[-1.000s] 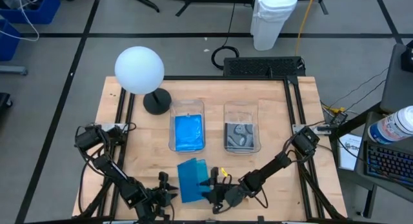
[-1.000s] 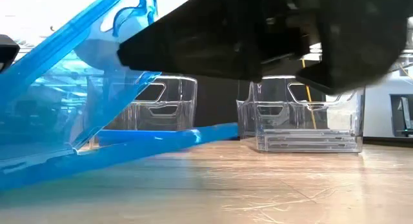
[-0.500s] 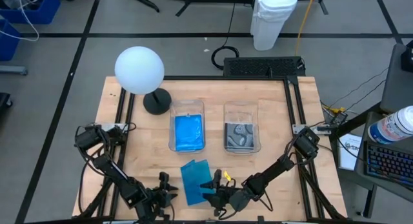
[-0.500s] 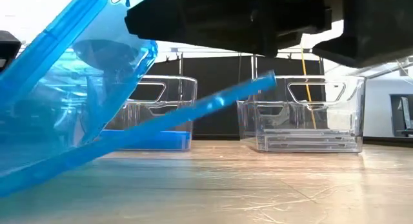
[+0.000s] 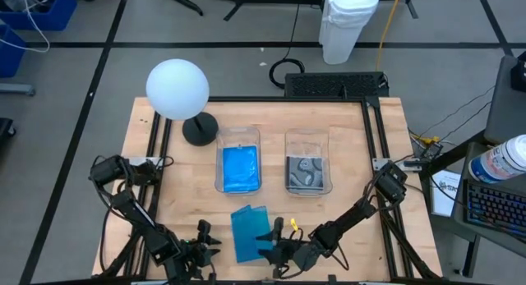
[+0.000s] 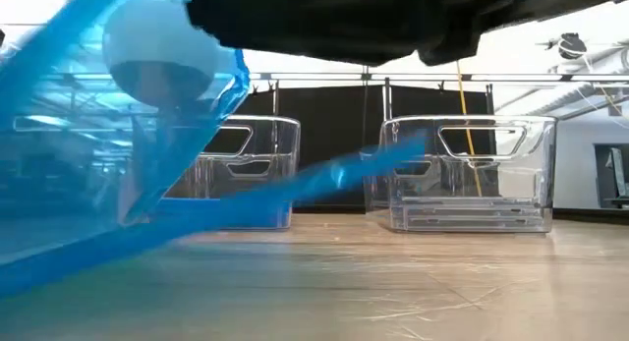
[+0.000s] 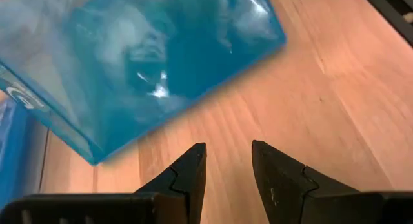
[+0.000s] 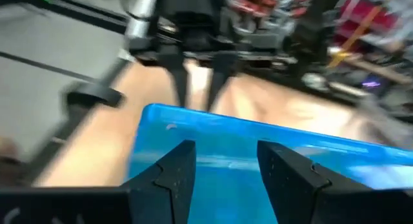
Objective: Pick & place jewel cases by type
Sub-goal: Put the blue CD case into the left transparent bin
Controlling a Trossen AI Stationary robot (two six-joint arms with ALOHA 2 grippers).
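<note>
A bright blue jewel case (image 5: 248, 231) sits near the table's front edge, between my two grippers. In the low view it shows as a steep blue pane (image 6: 108, 164) and a lower blue slab (image 6: 295, 184) slanting up; one open case or two, I cannot tell. My right gripper (image 5: 271, 239) holds it from the right side. My left gripper (image 5: 205, 240) stands open a little to the case's left, with nothing between its fingers (image 7: 193, 169). The case (image 7: 148, 62) lies ahead of it. My right gripper holds the blue jewel case at its right-hand edge (image 5: 264, 235), coming in nearly level from the table's right. In the right wrist view both fingers (image 8: 174, 169) stand against the blue face (image 8: 226, 162), which hides the place of contact. The case is tilted.
Two clear bins stand mid-table: the left bin (image 5: 239, 141) holds blue cases, the right bin (image 5: 308, 141) holds grey-patterned ones. A white ball lamp (image 5: 177, 89) on a black base stands at the back left. Bare wood lies between the bins and the front edge.
The lower blue slab, which lay along the table, has tipped up at one end and now slants. The case has shifted slightly toward the table's right with my right gripper. My left gripper has risen a little, away from the case.
</note>
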